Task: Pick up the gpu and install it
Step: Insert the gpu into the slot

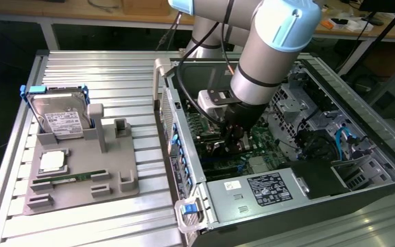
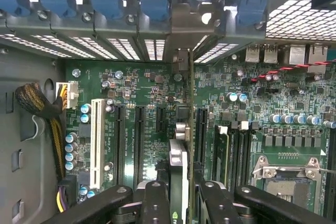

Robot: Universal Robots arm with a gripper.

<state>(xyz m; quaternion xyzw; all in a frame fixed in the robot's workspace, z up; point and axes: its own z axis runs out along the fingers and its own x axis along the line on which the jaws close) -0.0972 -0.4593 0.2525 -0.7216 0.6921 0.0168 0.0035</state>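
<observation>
Inside the open computer case [image 1: 172,121], over the green motherboard [image 2: 131,82], my claw [image 2: 186,203] pinches the gpu [image 2: 178,163], edge-on among the expansion slots. I judge it light, stiff and fragile, best held by its edges.

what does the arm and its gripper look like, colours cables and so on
The arm is a silver-grey tube with light blue joint caps and a black ring at the joint. A black cable loops beside it. A pale grey block sits at the wrist. The gripper is black, its fingers blocky with round bolt heads.
</observation>
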